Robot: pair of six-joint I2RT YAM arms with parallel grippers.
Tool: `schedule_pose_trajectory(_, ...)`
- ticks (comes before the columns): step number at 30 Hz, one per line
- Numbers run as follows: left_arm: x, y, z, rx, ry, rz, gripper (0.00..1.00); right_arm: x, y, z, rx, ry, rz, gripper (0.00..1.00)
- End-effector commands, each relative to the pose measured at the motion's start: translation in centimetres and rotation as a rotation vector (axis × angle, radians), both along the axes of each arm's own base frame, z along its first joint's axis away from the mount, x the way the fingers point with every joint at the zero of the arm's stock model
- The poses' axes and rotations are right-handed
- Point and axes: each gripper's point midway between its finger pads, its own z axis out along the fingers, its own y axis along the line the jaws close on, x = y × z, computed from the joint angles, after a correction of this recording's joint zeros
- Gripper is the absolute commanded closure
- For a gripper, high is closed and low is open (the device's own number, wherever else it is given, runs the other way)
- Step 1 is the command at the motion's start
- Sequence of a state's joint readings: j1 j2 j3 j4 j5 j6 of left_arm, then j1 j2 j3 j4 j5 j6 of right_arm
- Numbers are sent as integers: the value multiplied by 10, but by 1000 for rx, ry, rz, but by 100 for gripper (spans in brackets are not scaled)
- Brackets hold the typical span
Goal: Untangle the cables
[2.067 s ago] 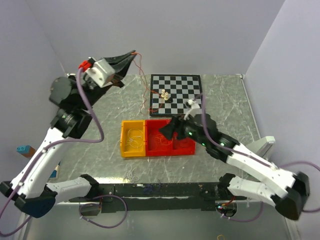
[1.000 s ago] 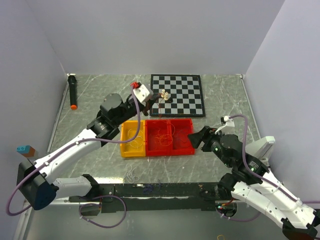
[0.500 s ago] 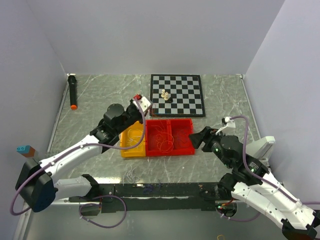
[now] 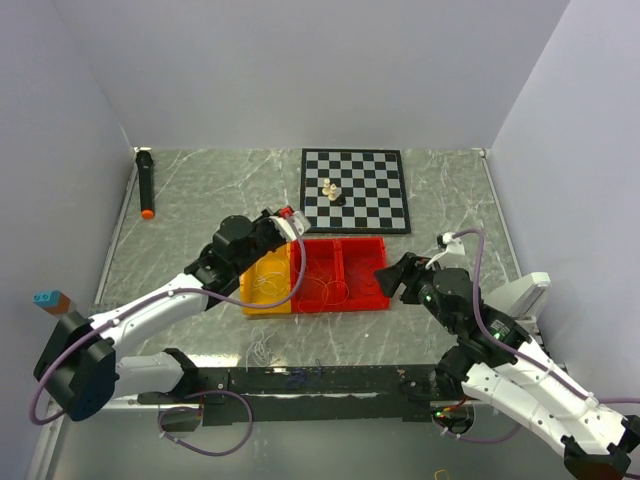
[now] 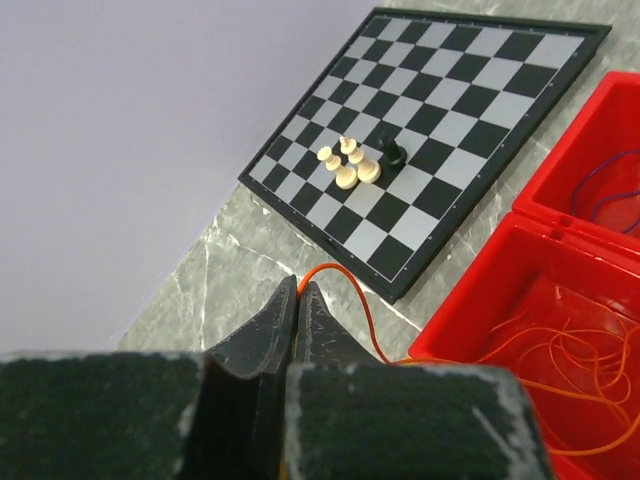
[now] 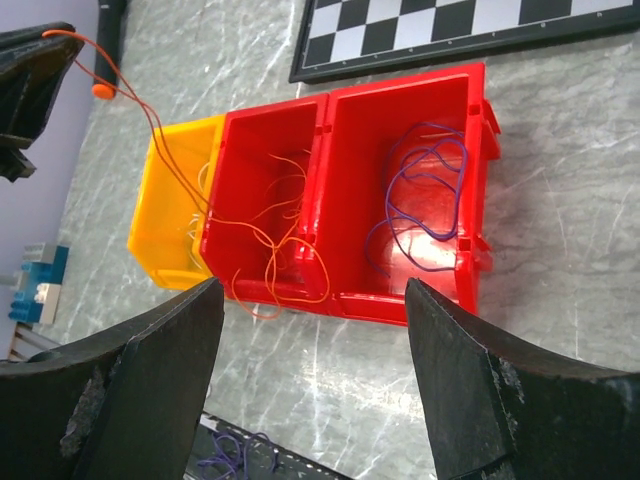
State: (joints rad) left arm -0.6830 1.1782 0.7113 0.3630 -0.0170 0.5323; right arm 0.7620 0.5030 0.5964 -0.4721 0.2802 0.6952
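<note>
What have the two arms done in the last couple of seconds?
The left gripper, shut on the orange cable, swung down from high at far left to the yellow bin. The right gripper, open, pulled back from over the red bins to their right. Bins and chessboard stayed.

On the middle of the worktop [image 4: 450, 200] stand one yellow bin [image 6: 165, 262] and two red bins [image 6: 322, 150], three in a row. Three cables show there: one orange cable [image 5: 366, 318], one purple cable [image 6: 420, 165], one pale cable [image 4: 266, 286]. At twelve o'clock there's one chessboard [image 4: 370, 190] with one black piece [image 5: 390, 153] and two pale pieces [image 5: 346, 177]. One marker [image 4: 146, 183] lies at ten o'clock.
</note>
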Motion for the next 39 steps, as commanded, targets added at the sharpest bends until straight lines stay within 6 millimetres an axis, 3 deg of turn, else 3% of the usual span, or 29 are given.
schedule_pose_trajectory(1, 10, -13, 26, -36, -79, 2, 99, 5, 0, 5, 14, -19, -15, 20)
schedule_pose_trajectory(3, 17, -22, 34, -67, -85, 5, 99, 5, -1, 3, 16, -23, -17, 20)
schedule_pose_trajectory(8, 42, -38, 80, -150, -159, 39, 99, 6, 0, 1, 20, -22, -11, 20)
schedule_pose_trajectory(14, 53, -44, 93, -125, -202, 43, 99, 7, -1, -2, 24, -21, -8, 20)
schedule_pose_trajectory(18, 41, -47, 69, -86, -172, -14, 99, 7, -3, -5, 18, -12, -11, 20)
schedule_pose_trajectory(20, 28, -52, 47, -53, -114, -52, 99, 6, -4, -5, 18, -11, -13, 20)
schedule_pose_trajectory(24, -16, -68, -4, 45, 14, -196, 99, 5, -7, -5, 15, -11, -18, 20)
schedule_pose_trajectory(28, -54, -79, -30, 86, 91, -309, 99, 5, -7, -5, 12, -7, -18, 20)
schedule_pose_trajectory(39, -77, -80, -89, 144, 300, -338, 99, 5, -11, -8, 12, -3, -31, 19)
